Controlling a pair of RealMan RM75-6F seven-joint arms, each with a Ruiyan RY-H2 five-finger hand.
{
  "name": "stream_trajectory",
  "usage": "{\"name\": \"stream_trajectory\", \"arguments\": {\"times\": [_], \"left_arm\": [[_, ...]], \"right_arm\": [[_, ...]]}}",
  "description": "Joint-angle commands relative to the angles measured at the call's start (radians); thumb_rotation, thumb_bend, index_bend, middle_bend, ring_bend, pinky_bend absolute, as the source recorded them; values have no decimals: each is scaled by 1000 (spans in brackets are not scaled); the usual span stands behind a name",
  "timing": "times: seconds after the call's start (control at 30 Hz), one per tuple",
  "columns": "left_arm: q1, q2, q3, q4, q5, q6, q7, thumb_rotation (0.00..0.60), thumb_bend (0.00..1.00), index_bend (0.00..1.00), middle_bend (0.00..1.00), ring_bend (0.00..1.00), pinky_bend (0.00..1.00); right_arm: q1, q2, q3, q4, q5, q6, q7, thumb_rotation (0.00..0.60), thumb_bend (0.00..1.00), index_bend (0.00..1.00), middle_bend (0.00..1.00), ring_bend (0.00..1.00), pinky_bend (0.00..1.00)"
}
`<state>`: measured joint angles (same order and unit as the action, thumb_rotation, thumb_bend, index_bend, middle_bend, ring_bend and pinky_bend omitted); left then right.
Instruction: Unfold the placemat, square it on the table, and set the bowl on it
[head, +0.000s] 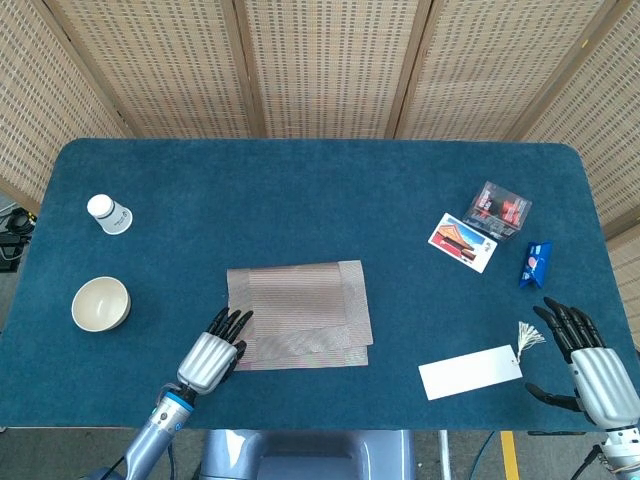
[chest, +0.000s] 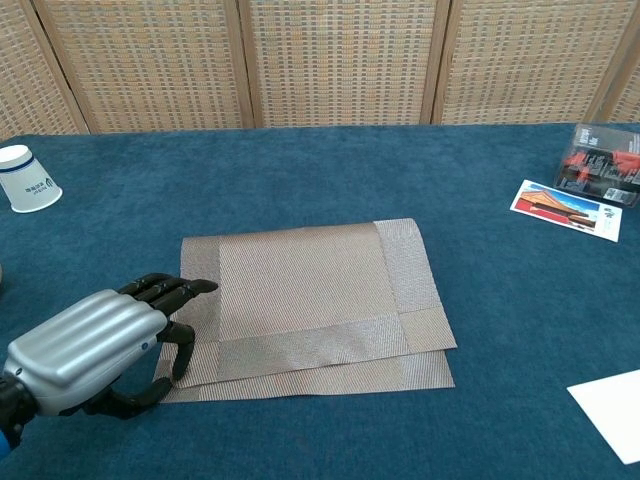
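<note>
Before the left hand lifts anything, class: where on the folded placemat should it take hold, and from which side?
Probably the upper layer's near left corner. The placemat lies folded in two, and its top layer sits skewed, baring the lower layer along the near edge, so that edge looks free to lift. The left hand is already at that corner; coming in low from the near left seems best.

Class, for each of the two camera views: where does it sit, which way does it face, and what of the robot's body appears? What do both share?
Head view: high above the near edge, looking down on the blue felt table; both hands show, left hand, right hand.
Chest view: low at the near edge, facing the wicker screens; only the left hand shows.
Shared: folded beige woven placemat, white paper cup.
</note>
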<state>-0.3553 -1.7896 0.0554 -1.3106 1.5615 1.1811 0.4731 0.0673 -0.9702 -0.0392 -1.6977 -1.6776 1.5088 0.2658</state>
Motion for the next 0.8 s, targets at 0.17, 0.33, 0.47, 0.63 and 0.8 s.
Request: {"name": "stream_trajectory", "arguments": {"times": [0.17,0.33,0.47,0.63,0.8], "left_arm": [[0,-2,-3,1,-4,5,2,600,455,597,0,0,0],[-2,2,-5,-5,0,12,1,600,488,604,0,0,0],[-6,11,-11,-17,2,18,3,600,518,605,0,0,0],[-20,40,-40,-63,-5,25,8,600,519,606,0,0,0],[-45,79,-87,-125,-31,13,25,600,520,607,0,0,0]], "right_arm": [[-1,0,-2,-2,-3,0,-3,600,63,87,0,0,0],[-1,1,-3,-4,-3,0,-5,600,63,87,0,0,0],[-2,3,-3,-5,-5,2,-6,600,64,87,0,0,0],[-4,6,-2,-7,-2,4,-4,600,63,87,0,0,0],[-3,10,3,-5,10,2,5,600,63,87,0,0,0]]}}
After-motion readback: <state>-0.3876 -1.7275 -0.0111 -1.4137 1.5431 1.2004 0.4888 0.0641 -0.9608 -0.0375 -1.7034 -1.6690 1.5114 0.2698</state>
